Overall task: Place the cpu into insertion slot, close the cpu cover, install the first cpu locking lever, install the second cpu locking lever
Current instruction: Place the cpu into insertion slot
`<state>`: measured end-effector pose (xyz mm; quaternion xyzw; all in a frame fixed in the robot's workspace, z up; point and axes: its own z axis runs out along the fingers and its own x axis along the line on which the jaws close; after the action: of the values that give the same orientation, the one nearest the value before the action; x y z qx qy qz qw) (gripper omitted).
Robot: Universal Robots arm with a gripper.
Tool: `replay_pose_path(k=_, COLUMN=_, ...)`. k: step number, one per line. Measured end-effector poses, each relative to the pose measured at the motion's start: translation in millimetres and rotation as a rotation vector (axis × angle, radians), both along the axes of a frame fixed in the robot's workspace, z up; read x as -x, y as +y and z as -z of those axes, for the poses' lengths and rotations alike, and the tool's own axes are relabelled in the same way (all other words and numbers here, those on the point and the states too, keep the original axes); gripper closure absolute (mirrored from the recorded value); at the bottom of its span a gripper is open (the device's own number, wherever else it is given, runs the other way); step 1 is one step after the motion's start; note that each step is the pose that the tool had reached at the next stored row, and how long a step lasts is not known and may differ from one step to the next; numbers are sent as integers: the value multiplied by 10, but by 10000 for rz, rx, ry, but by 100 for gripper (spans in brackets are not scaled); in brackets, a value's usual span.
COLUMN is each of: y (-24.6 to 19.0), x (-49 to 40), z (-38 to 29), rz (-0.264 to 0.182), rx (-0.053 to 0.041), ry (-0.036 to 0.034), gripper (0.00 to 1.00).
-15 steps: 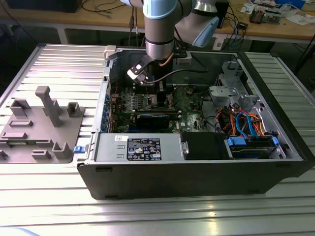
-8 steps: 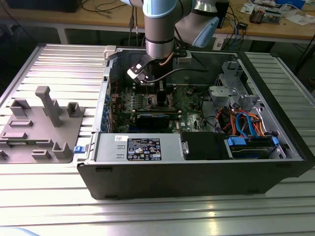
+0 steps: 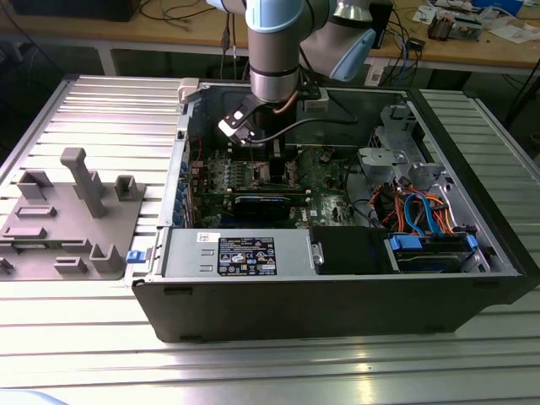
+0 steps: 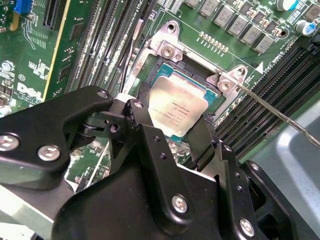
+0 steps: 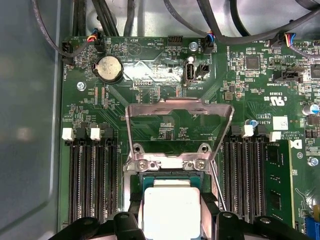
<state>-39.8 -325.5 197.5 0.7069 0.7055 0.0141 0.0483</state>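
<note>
Green motherboard — pincer apparently grasping cpu at insertion slot, cpu cover raised.

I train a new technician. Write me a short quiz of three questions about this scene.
1. True or false: the thin silvery metal cpu cover lies shut over the silver-rimmed insertion slot.
2. The black end effector grips: A) a cable B) the square silver-topped cpu C) a screw
3. In the exterior view, the grey fixture tray lies to the ____ of the dark metal computer case.
Key: 1 false; 2 B; 3 left.
</note>
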Motion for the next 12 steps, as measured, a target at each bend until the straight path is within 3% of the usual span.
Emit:
replay_pose_path(k=10, y=0, x=-3, z=12, rz=10, rx=-1, ry=-1, gripper=46)
replay_pose_path(k=12, y=2, x=-4, z=16, rz=9, rx=-12, ry=-7, gripper=39)
